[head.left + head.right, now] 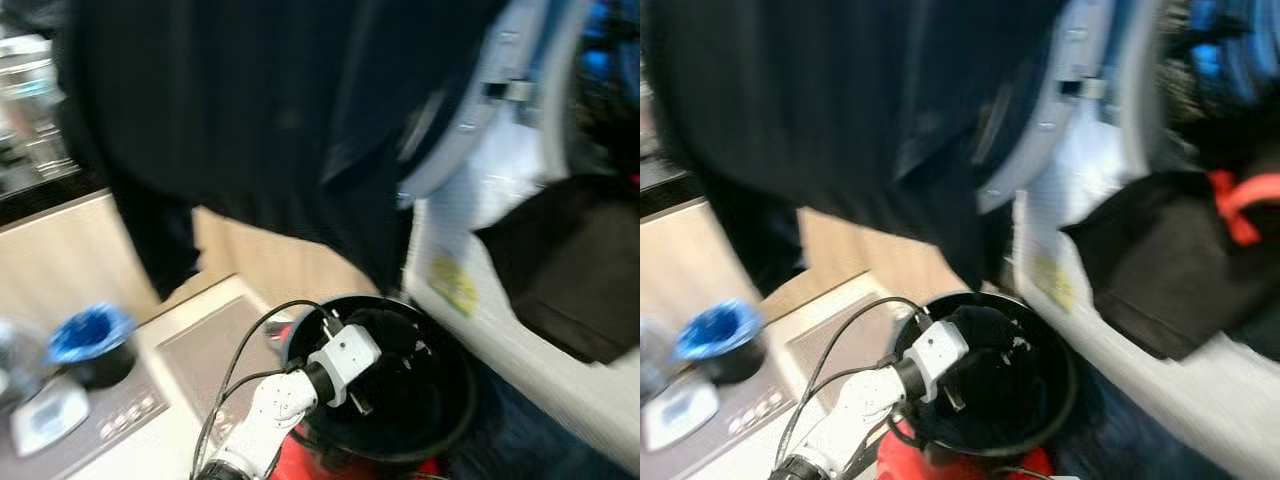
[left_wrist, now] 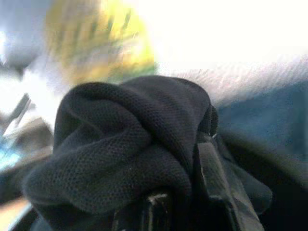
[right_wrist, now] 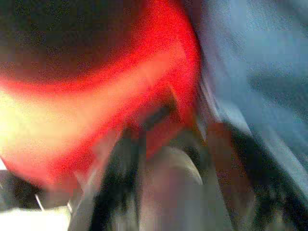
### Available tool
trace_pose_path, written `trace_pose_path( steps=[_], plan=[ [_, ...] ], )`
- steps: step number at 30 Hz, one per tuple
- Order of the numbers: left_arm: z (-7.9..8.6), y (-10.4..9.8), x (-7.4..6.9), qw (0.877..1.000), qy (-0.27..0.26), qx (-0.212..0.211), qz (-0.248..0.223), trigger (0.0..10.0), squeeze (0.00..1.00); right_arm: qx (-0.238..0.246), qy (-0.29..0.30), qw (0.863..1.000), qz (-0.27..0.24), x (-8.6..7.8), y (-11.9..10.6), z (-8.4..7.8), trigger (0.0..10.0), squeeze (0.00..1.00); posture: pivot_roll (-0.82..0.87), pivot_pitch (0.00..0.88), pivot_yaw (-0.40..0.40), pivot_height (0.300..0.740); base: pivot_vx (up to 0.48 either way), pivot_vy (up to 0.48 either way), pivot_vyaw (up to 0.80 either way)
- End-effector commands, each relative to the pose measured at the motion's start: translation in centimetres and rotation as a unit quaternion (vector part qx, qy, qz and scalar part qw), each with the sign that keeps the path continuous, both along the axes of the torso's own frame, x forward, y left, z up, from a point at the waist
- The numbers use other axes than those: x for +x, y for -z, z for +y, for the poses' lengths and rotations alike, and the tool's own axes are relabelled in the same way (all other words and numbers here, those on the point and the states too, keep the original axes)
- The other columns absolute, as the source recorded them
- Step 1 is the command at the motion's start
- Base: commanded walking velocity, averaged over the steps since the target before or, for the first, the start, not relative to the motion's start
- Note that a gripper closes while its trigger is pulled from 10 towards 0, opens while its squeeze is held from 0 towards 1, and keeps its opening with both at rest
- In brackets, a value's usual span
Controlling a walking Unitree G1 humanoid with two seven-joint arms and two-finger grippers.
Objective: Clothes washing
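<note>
Left gripper (image 2: 180, 211) fingers (image 2: 214, 183) clenched on a bunched black knit garment (image 2: 130, 144), above the black basket (image 1: 455, 425), which has a red base. Left arm (image 1: 285, 400) reaches in from the tabletop (image 1: 200, 350) side. Right gripper: wrist view is blurred red and blue, cannot tell its finger state. White washing machine (image 1: 480, 300) just beside the basket, dark cloth (image 1: 570, 265) hanging from its opening. Large dark fabric (image 1: 250, 100) hangs overhead. Blue-lined bin (image 1: 90, 345) on the tabletop.
</note>
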State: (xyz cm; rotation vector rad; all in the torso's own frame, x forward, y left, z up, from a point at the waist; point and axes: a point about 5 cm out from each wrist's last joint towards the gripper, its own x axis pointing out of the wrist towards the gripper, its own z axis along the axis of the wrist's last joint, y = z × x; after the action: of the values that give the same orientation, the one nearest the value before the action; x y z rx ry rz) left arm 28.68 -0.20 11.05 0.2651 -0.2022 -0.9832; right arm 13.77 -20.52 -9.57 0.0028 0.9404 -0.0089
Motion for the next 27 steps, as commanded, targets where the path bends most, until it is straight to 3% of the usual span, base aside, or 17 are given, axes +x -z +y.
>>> trace_pose_path(
  steps=[1,9,27],
  plan=[
    [1.06,-0.21,0.38,1.000,-0.009,0.001,-0.011,10.0,0.00,0.010,-0.002,1.000,-0.014,1.05,-0.26,0.82,10.0,0.00,-0.01,0.000,0.054,0.740,0.000,0.000,-0.68],
    [0.98,-0.35,0.53,1.000,-0.009,0.002,-0.015,10.0,0.00,0.010,0.000,1.000,-0.016,1.19,-0.33,0.73,10.0,0.00,-0.02,0.000,0.055,0.740,0.000,0.000,-0.66],
    [0.82,-0.23,0.32,0.999,-0.001,0.012,-0.029,10.0,0.00,0.014,0.005,1.000,-0.022,1.23,-0.38,0.67,10.0,0.00,-0.02,0.000,0.056,0.740,0.000,0.000,0.00]
  ],
)
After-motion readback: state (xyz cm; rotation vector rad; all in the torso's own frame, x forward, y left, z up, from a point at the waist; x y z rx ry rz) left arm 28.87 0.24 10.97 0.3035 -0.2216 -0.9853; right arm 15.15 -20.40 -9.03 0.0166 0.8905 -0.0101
